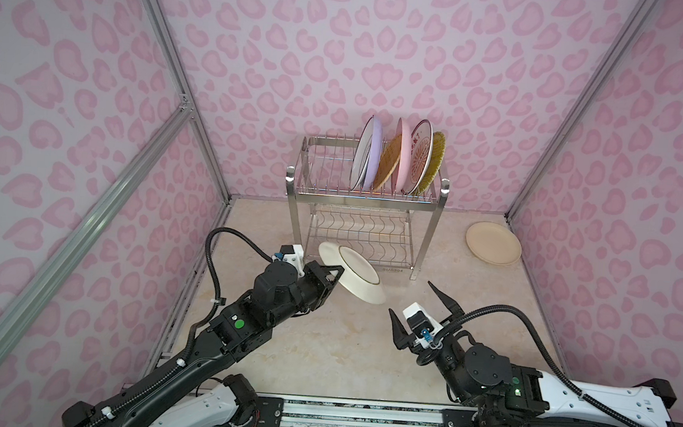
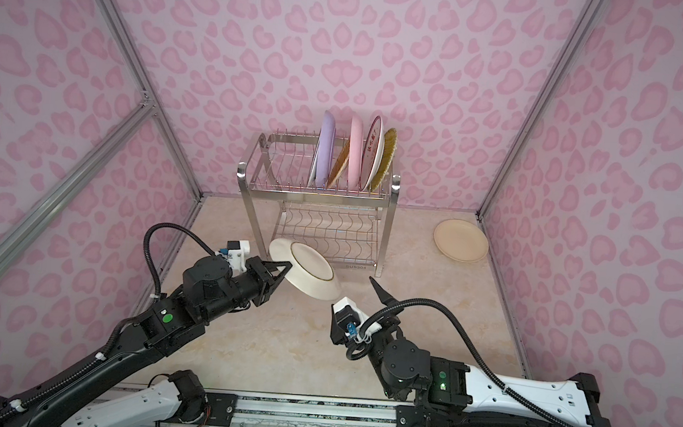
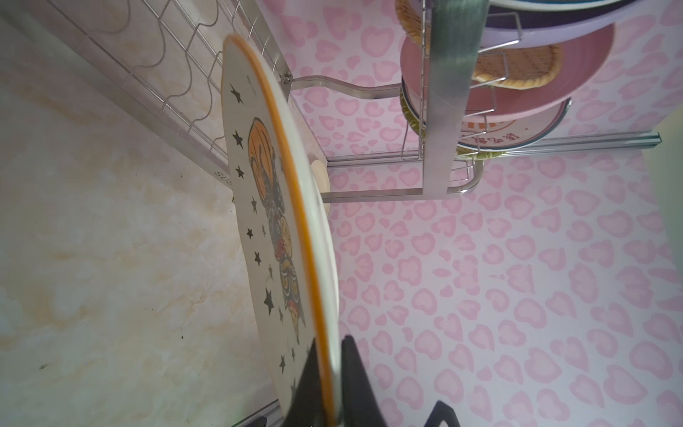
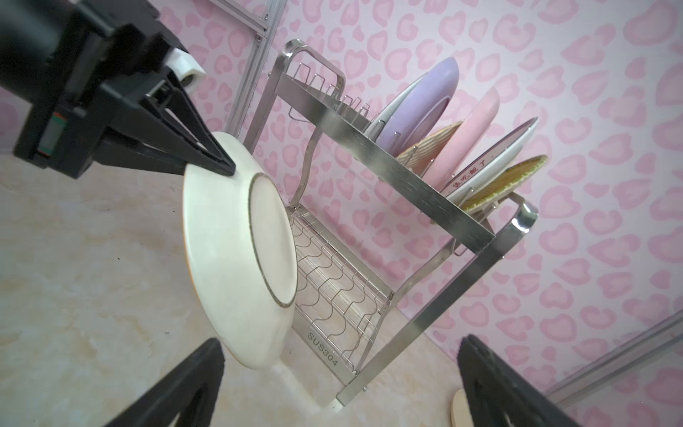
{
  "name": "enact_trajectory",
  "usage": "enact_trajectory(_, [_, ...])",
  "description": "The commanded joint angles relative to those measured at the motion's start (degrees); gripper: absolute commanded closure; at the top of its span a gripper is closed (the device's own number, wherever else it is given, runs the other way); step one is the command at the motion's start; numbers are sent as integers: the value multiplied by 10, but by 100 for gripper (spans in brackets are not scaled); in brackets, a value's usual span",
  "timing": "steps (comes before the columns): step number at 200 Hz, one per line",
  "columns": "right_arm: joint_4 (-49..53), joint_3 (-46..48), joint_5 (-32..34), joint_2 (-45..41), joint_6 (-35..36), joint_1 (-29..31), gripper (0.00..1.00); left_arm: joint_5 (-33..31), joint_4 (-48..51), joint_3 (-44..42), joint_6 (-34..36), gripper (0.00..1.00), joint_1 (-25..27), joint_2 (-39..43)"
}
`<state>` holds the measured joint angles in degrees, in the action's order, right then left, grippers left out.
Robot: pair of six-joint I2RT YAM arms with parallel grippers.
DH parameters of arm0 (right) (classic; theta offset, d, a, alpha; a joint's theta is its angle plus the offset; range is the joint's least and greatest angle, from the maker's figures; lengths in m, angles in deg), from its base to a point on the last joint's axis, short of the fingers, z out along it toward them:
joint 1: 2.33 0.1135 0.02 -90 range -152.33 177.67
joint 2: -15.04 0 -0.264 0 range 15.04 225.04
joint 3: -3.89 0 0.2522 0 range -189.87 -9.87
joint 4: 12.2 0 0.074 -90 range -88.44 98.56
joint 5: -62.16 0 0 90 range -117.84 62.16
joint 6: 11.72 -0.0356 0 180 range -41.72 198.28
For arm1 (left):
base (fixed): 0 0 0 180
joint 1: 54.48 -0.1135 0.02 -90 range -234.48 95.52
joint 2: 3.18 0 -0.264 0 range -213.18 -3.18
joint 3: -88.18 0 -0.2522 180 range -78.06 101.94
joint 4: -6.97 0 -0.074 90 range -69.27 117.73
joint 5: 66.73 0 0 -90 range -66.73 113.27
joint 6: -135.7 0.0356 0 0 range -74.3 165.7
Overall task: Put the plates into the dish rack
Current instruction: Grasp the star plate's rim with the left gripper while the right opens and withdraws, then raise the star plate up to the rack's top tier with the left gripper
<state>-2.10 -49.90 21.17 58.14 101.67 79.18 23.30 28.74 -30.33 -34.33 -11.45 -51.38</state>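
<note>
**Star plate pinched on edge before the rack**

In front of the two-tier shiny stainless-steel wire dish rack (image 1: 368, 202), by its left front leg: black left gripper (image 1: 339, 273), clamped tight on the rim of the round white star-patterned plate with an orange edge (image 1: 353, 280). Lifted clear of the beige marble-look table (image 1: 321, 346), tilted up on edge, plain underside toward both top views, printed face visible only to the left wrist camera. Gripped at the rim, probably to leave the far edge free for lowering between the prongs. Turned near upright, probably to suit slots made for standing plates.

On the rack's upper tier, crowded into its right half, left to right:
- thin-rimmed white plate (image 1: 359, 157)
- lilac plate (image 1: 373, 158)
- orange woven-look plate (image 1: 389, 166), sitting lower and leaning
- pink plate (image 1: 401, 161)
- white plate with orange radial print (image 1: 419, 162)
- yellow striped plate (image 1: 435, 163)

All propped on edge by the dividers. Bare prongs on the tier's left half, likely the next home. Nothing on the wavy lower shelf.

In front of the rack's right front leg: black right gripper (image 1: 410, 296), jaws spread wide, holding nothing, near the star plate's lower edge but apart from it.

Right of the rack, flat on the table: plain cream round plate (image 1: 494, 242), not yet loaded.
</note>
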Motion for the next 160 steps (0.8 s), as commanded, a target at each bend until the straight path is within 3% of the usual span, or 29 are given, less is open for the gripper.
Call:
enact_trajectory(1, [129,-23,-39,-15,-165,-45,2,-3,-61,-8,83,96,0,37])
enact_trajectory(48, [162,-13,-210,-39,-286,-178,1,4,42,-9,253,96,0,161])
enact_trajectory(78, [140,7,-353,-41,-334,-250,1,21,111,51,377,96,0,214])
enact_trajectory(110, [113,24,-476,-23,-366,-287,1,55,187,178,489,96,0,168])
enact_trajectory(160, [76,53,-555,-45,-395,-292,1,28,172,320,592,96,0,80])
